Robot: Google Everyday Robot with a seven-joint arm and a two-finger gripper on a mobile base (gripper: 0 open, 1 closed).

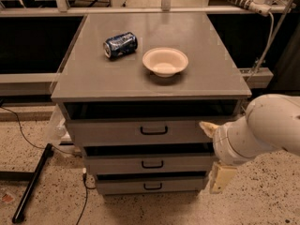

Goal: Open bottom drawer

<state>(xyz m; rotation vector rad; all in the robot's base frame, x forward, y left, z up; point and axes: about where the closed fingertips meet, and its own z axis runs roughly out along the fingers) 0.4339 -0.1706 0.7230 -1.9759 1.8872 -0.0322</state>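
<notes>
The bottom drawer [117,185] is the narrowest grey front of three at the foot of the grey cabinet [93,78]. It has a small black loop handle [153,186] and looks shut. My gripper [209,157] is at the cabinet's right front corner, level with the middle drawer [112,165], to the right of and above the bottom handle. Its two cream fingers are spread apart, one [207,127] near the top drawer [103,132], one [221,177] lower, beside the bottom drawer's right end. It holds nothing.
A blue soda can [120,44] lies on its side and a white bowl [165,61] stands on the cabinet top. A black pole [30,184] and cables lie on the speckled floor at the left. A clear plastic bag [56,125] hangs at the cabinet's left side.
</notes>
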